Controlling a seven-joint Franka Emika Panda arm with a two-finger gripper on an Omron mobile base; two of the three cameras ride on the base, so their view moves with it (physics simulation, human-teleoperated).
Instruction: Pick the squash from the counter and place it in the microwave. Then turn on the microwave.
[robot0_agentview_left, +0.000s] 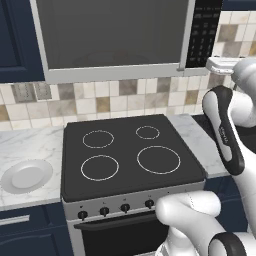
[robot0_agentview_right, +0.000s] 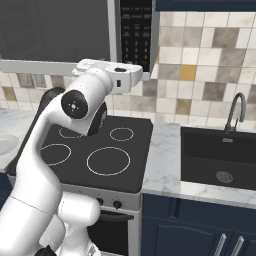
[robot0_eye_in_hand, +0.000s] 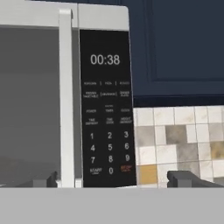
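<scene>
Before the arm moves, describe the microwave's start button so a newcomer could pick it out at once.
Find the microwave mounted above the stovetop. Its black keypad strip runs down the right side, beside the door handle. In the bottom row, the start button sits left of the zero, lettered in white, unlike the red-lettered key on the right.

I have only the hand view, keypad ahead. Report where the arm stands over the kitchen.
Observer: The gripper is raised beside the microwave, above the black stovetop.
Operator: Tell me what's left of the stove.
Observer: A round white plate sits on the counter there, with nothing on it.
Operator: And to the right.
Observer: A dark sink with a curved faucet is set into the counter.
</scene>
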